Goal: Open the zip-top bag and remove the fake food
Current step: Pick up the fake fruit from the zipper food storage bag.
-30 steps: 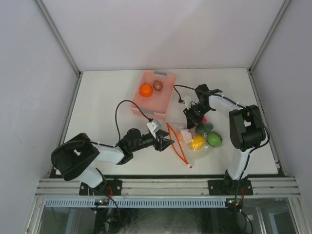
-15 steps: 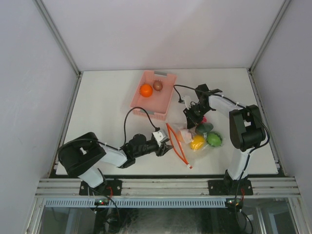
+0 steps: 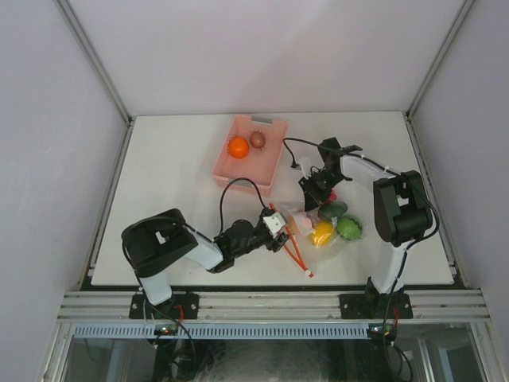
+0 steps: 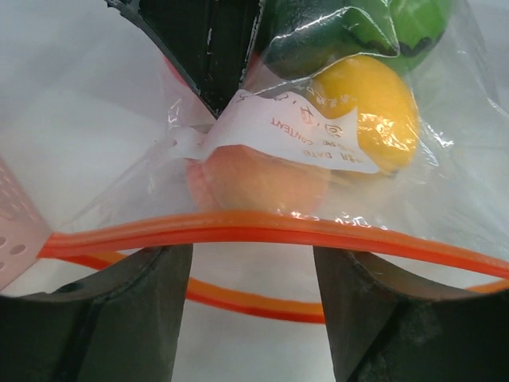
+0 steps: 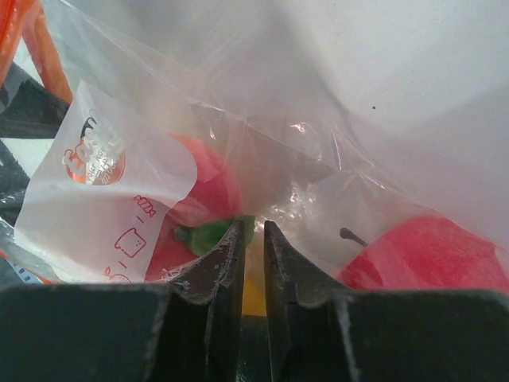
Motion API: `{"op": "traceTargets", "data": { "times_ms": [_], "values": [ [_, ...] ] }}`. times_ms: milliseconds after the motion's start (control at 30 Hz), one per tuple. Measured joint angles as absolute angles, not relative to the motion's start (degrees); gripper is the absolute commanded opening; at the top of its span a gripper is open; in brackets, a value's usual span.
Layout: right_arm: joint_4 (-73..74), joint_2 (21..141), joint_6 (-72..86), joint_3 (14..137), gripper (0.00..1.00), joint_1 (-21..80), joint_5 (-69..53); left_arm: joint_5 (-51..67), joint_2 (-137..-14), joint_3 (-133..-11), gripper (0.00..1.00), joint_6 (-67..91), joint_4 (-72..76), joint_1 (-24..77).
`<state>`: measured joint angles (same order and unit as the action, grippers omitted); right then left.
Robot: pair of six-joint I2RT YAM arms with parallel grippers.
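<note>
**A:** Where's the zip-top bag (image 3: 330, 223)?

**B:** Flat on the counter (image 3: 175, 159), right of centre, between the two arms. Five or so pieces of fake food (image 3: 322, 232) are inside. An orange piece (image 3: 238, 147) and a brown piece (image 3: 257, 139) sit in the pink basket (image 3: 277, 155).

**A:** Orientation?

**B:** The orange zipper strip (image 4: 262, 227) is the long axis. It runs near-to-far along the bag's left edge, so the mouth points left at the left arm. The two strip halves lie apart, so I'd call the mouth already open.

**A:** Jaws?

**B:** Left jaws are wide open and low at the mouth. The upper strip half crosses the gap between them square-on and they hold nothing. Right jaws are nearly closed at the bag's far edge, and it looks like they're pinching the film there.

**A:** Next target?

**B:** The left arm is nearer. The peach piece (image 4: 262, 179) is dead ahead, just past the strip, with the yellow piece (image 4: 370, 111) behind it to the right. The reach has to go between the strip halves, not over the top one. The film is slack, so there's a risk of snagging it.
</note>
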<state>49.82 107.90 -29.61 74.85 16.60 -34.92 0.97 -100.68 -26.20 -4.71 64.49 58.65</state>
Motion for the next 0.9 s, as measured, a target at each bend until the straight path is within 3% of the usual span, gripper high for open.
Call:
{"op": "traceTargets", "data": {
  "times_ms": [367, 900],
  "values": [
    [50.6, 108.2, -29.7, 75.4, 0.15, 16.7, -35.1, -4.1, -106.2, -29.7, 0.99, -8.7, 65.6, 60.2],
    [51.2, 110.0, -31.8, 76.8, 0.14, 17.9, -36.3, -7.5, -112.6, -36.2, 1.0, -9.6, 65.9, 61.4]
  ]
}}
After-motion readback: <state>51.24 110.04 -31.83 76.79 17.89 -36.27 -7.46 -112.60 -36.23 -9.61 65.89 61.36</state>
